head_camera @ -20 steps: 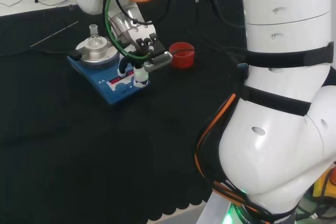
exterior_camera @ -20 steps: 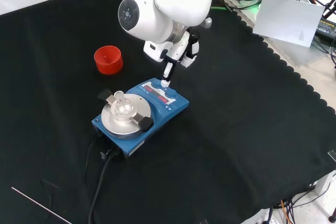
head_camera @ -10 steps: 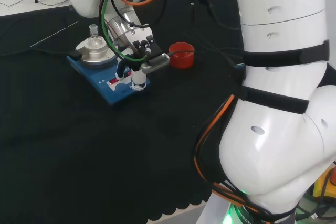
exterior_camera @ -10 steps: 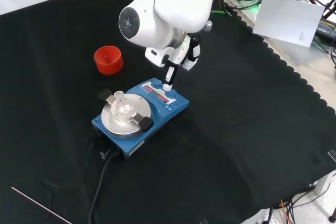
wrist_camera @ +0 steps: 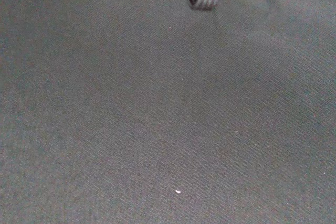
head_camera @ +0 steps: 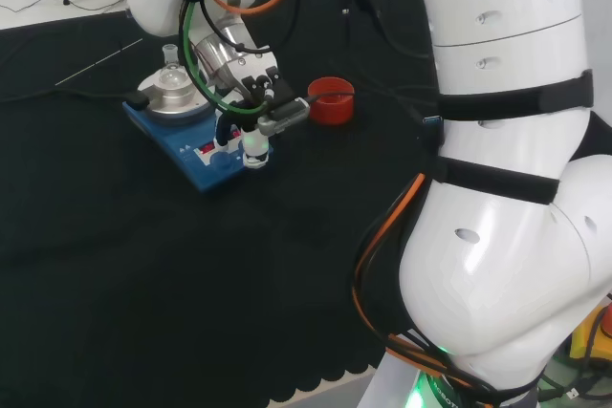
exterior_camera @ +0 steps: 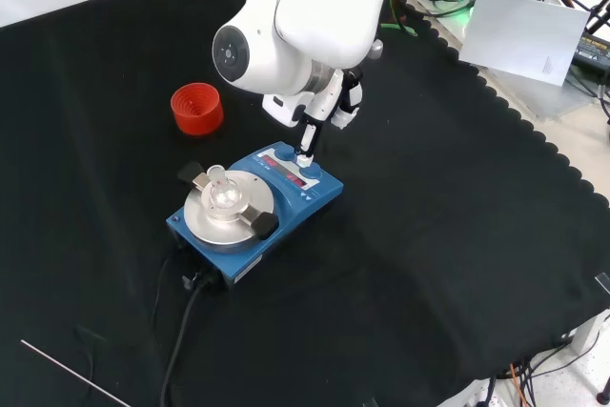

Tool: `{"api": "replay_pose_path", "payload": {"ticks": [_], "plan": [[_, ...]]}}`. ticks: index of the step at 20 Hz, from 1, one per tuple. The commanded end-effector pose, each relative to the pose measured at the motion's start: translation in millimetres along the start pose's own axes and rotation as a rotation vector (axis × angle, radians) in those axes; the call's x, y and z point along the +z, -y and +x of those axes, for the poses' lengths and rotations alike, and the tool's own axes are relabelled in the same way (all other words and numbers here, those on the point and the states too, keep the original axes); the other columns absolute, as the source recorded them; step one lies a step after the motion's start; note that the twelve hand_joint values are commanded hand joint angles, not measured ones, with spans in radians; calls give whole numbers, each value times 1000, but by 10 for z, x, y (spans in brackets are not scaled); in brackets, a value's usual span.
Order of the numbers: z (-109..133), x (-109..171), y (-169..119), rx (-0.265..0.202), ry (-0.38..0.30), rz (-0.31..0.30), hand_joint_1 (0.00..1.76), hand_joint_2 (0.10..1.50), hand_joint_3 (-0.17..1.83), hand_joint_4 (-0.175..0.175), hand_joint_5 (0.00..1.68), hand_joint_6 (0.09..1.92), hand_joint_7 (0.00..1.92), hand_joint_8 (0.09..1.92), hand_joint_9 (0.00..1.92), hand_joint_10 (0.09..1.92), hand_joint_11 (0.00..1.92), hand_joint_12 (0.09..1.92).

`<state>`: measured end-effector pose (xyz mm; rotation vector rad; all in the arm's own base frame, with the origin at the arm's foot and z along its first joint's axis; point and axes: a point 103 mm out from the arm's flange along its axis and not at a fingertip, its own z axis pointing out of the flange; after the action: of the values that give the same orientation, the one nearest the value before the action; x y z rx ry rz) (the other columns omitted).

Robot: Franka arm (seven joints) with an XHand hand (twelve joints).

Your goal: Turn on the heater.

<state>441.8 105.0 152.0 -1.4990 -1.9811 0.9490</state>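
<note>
Pointing one straight finger down, the hand [head_camera: 251, 102] touches its white tip to the front panel of the blue heater [head_camera: 196, 140], by the knobs; it holds nothing. The heater sits on the black table [exterior_camera: 448, 235], a small glass flask [exterior_camera: 219, 188] on its round plate. A red ring [exterior_camera: 196, 108] stands apart behind it.

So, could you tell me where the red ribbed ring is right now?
In the front view the red ribbed ring stands alone on the black cloth, up and left of the blue heater; in the head view it is just right of the hand.
</note>
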Motion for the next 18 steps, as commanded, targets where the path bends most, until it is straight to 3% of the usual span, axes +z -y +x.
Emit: {"api": "replay_pose_path", "payload": {"ticks": [1,18], "plan": [[-6,13,0,-1,2,5,1407,799,818,-16,305,98,1754,1732,1920,1606,1920,1527],[7,30,-17,-5,8,28,1413,796,827,-19,339,102,1757,1727,1920,1601,1920,1516]]}}
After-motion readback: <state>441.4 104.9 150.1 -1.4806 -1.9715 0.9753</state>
